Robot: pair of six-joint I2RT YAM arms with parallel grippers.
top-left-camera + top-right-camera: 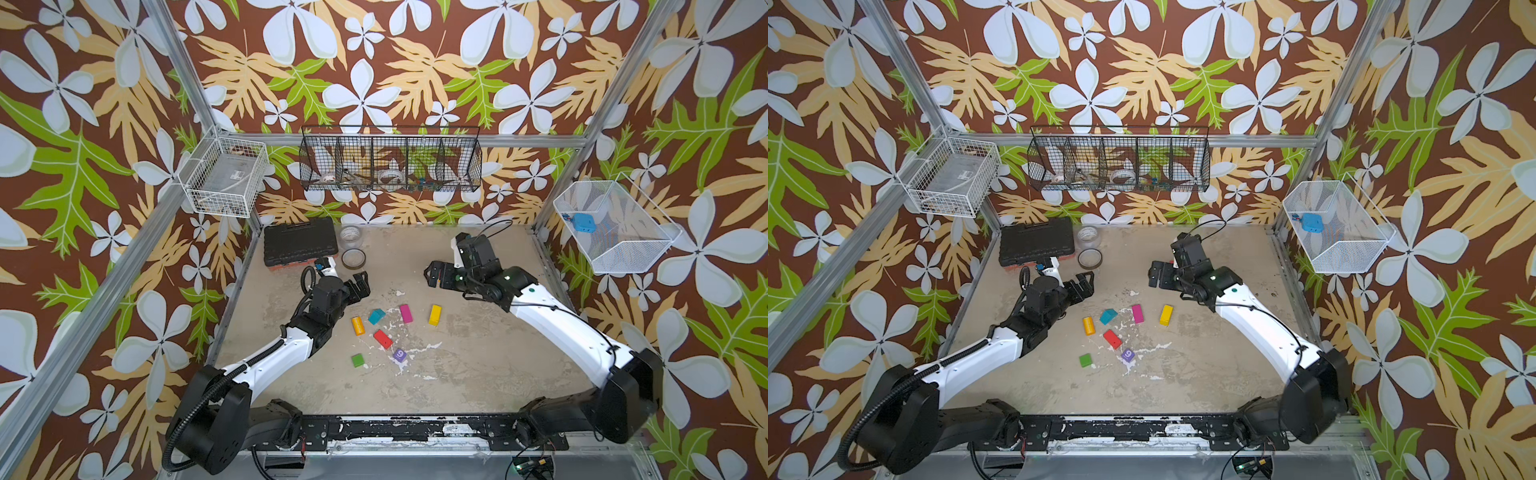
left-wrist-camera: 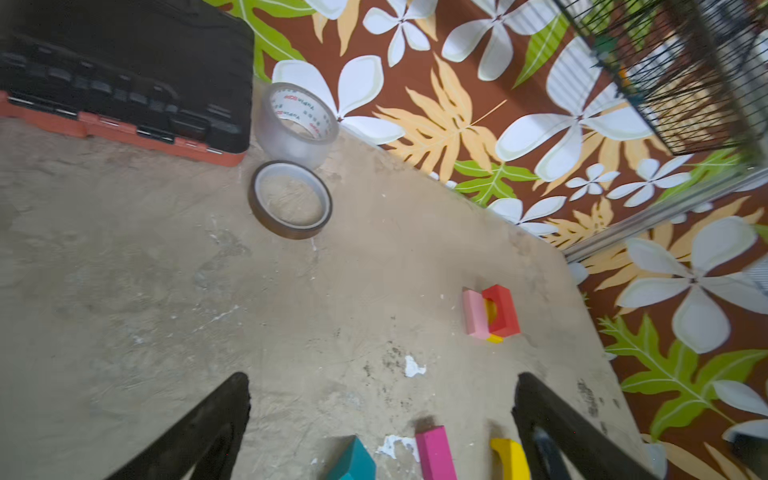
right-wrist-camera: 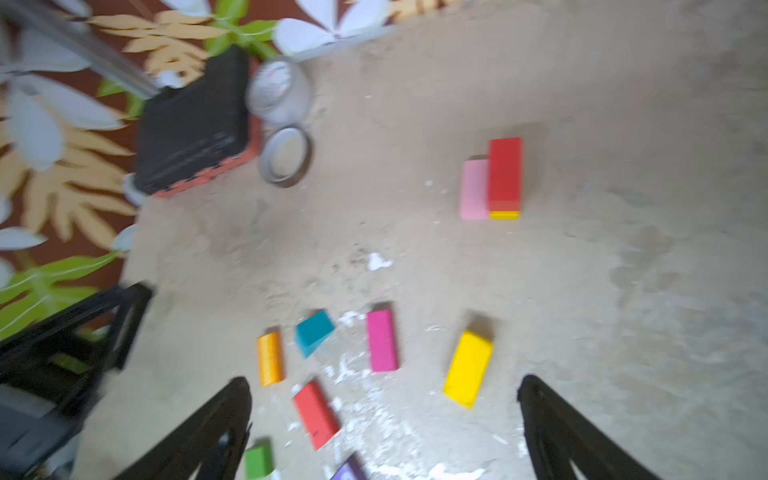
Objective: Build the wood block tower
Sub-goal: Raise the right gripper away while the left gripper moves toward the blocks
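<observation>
Both claws stand with jaws wide apart and hold nothing. The left claw [image 1: 360, 283] hangs over the tabletop [image 1: 457, 374], and the right claw [image 1: 433, 276] faces it across a gap.

The tower [image 3: 504, 178] shows only in the wrist views. It is a red brick on a yellow one, with a pink brick [image 3: 473, 189] touching its side, and it stands well ahead of the right claw's fingertips.

Between the claws and back toward the robot's base lie:
- an orange block [image 1: 358, 325]
- a teal block [image 1: 376, 316]
- a magenta block [image 1: 406, 313]
- a yellow block [image 1: 434, 314]
- a red block [image 1: 382, 338]
- a green block [image 1: 358, 360]
- a purple cube [image 1: 399, 354] bearing a white 9

Ahead of the left claw, beside the black toolbox [image 2: 124, 83], is a clear tape roll [image 2: 297, 120]. Red lettering on its white core appears to read "Yupin BOPP". A brown tape ring [image 2: 291, 199] lies just beside it.
</observation>
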